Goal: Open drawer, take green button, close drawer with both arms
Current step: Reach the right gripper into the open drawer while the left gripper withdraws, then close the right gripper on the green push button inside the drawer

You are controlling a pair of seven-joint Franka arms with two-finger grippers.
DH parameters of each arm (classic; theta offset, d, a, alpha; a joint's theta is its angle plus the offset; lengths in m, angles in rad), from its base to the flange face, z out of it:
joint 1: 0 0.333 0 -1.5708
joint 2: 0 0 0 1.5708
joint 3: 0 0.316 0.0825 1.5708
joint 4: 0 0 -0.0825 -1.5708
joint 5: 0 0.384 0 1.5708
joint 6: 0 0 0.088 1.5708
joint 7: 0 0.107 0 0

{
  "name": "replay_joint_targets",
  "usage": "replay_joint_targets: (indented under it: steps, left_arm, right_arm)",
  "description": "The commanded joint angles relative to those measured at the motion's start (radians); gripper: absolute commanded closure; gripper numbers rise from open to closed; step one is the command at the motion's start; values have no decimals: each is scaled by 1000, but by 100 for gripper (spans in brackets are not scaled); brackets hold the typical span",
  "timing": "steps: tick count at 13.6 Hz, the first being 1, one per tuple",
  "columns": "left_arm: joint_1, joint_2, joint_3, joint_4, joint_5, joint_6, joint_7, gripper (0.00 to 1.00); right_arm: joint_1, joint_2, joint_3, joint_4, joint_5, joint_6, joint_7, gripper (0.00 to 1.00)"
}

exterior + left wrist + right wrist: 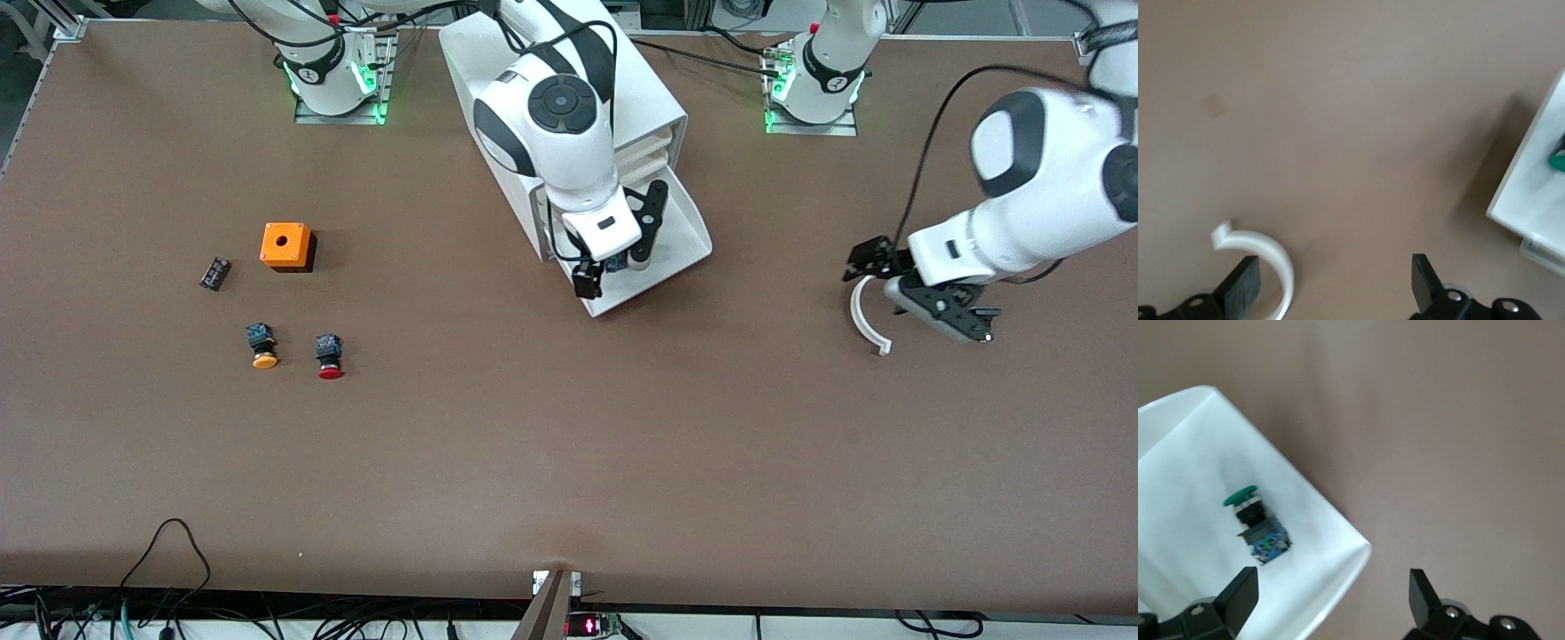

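Observation:
The white cabinet (653, 107) stands between the arm bases. One drawer (689, 236) is pulled out toward the front camera. The green-capped button (1255, 520) lies on its side in the drawer; in the front view only a bit of it (615, 263) shows under the right hand. My right gripper (622, 244) hangs open and empty over the drawer's front edge (1338, 540), the button just inside of its fingers (1238, 593). My left gripper (920, 293) is open and empty over the table toward the left arm's end. The drawer's corner (1531, 193) shows in the left wrist view.
A white curved piece (867, 322) sits by one left finger (1241, 287). Toward the right arm's end lie an orange box (286, 246), a small black part (214, 273), a yellow-capped button (262, 345) and a red-capped button (330, 356).

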Motion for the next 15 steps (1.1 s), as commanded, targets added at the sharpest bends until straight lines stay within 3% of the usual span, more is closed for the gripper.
replay_joint_targets:
  steps: [1,3,5,15]
  left_arm:
    - [-1,-7,-2,175,125,-245,-213,0]
    - [-1,-10,-12,258,220,-327,-289,0]
    - [-1,-4,-3,266,253,-321,-282,0]
    - [0,11,32,272,250,-280,-193,0]
  right_arm:
    - [20,36,4,22,-1,-11,-73,0]
    - [27,70,4,21,-2,-17,-172,0]
    - [38,90,4,19,-2,-20,-235,0]
    - [81,161,4,18,-10,-26,-254,0]
